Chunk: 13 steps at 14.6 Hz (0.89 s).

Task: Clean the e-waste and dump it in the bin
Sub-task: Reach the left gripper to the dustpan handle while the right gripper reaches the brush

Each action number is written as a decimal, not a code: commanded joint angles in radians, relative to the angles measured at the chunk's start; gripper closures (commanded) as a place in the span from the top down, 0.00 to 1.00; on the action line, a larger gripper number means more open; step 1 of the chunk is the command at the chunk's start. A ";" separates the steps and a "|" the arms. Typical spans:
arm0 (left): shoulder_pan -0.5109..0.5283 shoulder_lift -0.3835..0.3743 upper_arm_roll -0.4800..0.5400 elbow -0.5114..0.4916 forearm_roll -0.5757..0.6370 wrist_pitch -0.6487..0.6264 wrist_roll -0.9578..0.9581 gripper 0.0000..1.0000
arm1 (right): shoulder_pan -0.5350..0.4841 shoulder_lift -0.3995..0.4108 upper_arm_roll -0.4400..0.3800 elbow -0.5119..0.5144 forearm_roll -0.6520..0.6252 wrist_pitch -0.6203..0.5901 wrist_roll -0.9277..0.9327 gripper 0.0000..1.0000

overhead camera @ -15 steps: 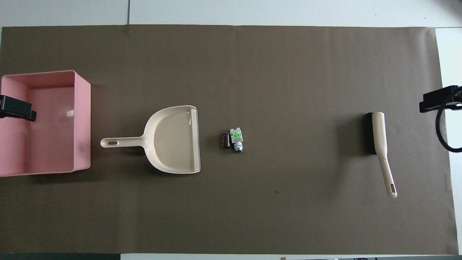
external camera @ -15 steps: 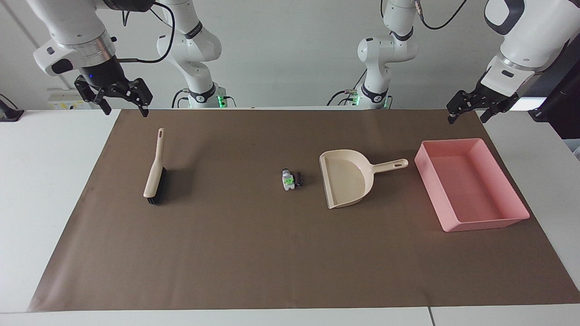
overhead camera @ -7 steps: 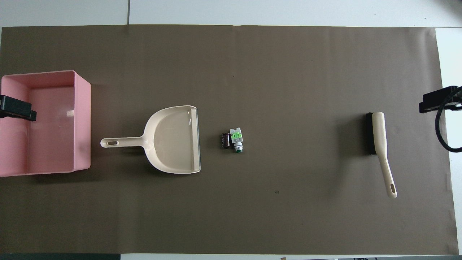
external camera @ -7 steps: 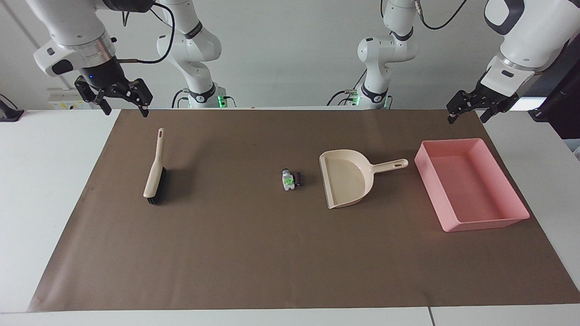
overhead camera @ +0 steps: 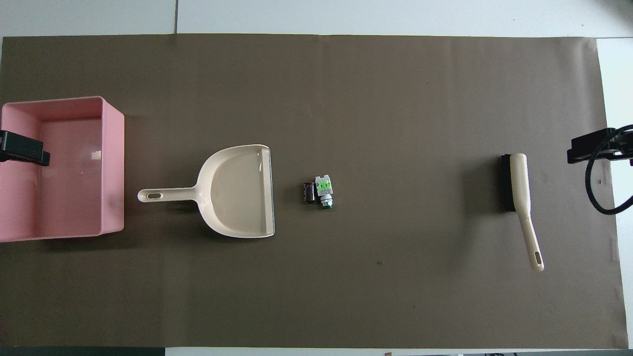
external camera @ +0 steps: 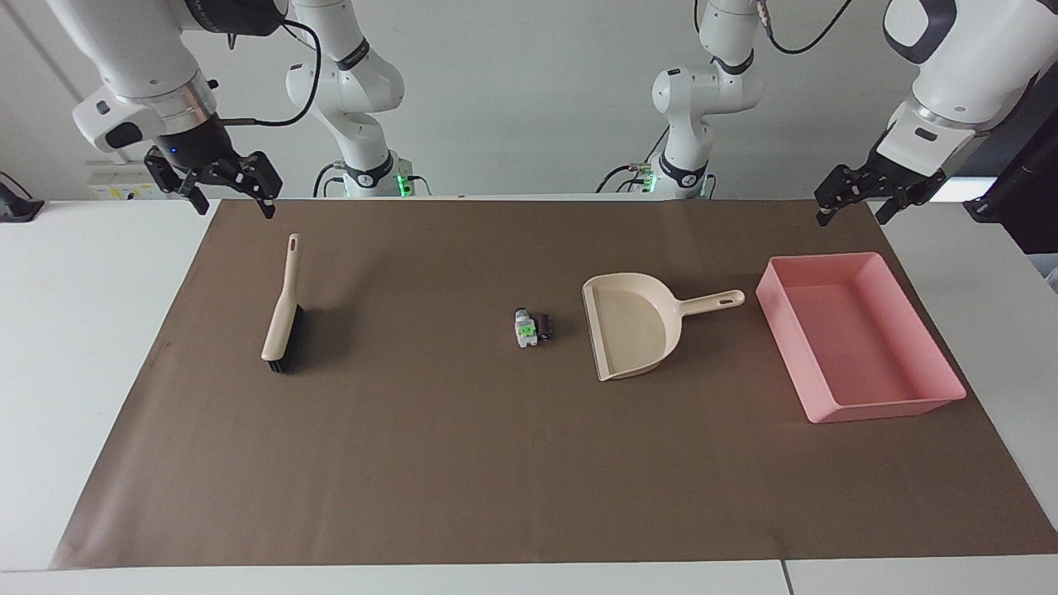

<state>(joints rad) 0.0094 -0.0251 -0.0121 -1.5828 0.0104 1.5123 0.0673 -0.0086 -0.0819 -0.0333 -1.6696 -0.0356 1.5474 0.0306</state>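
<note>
The e-waste (external camera: pixel 533 327), two tiny bits touching each other, one whitish with a green patch and one black and stubby, lies on the brown mat (external camera: pixel 463 463) near the middle of the tabletop (external camera: pixel 83 347), just beside the open lip of the dustpan (external camera: pixel 632 326). Both look light, hard and too small to pinch well, likely to skid or roll, so sweeping suits them better than grasping; I would take the brush (external camera: pixel 283 310) by its slim handle and the dustpan by its own. The bin (external camera: pixel 860 335) stands past the dustpan's handle, toward the left arm's end of the tabletop; the brush lies toward the right arm's end. The left hand (external camera: pixel 851 202) hangs open and empty over the bin. The right hand (external camera: pixel 230 192) hangs open and empty over the mat's edge by the brush's head.
</note>
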 commanded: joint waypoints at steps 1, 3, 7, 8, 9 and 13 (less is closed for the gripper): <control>0.006 -0.013 -0.008 -0.014 -0.003 0.006 0.011 0.99 | -0.045 -0.111 -0.005 -0.259 0.014 0.142 -0.096 0.99; 0.006 -0.013 -0.008 -0.016 -0.003 0.020 0.086 0.98 | -0.050 -0.169 -0.005 -0.431 0.016 0.279 -0.107 0.99; -0.026 -0.015 -0.014 -0.026 -0.003 0.020 0.375 0.98 | -0.080 -0.164 -0.007 -0.590 0.028 0.414 -0.112 0.99; -0.037 -0.021 -0.014 -0.034 -0.001 0.022 0.472 0.98 | -0.086 -0.160 -0.007 -0.634 0.028 0.463 -0.113 0.99; -0.052 -0.026 -0.014 -0.045 -0.001 0.025 0.559 0.98 | -0.105 -0.151 -0.007 -0.674 0.029 0.505 -0.112 0.99; -0.137 -0.042 -0.016 -0.133 0.000 0.057 0.808 0.97 | -0.163 -0.127 -0.007 -0.780 0.090 0.609 -0.165 0.99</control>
<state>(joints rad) -0.0946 -0.0260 -0.0322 -1.6278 0.0104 1.5214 0.7623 -0.1298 -0.2053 -0.0482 -2.3991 -0.0028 2.1121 -0.0668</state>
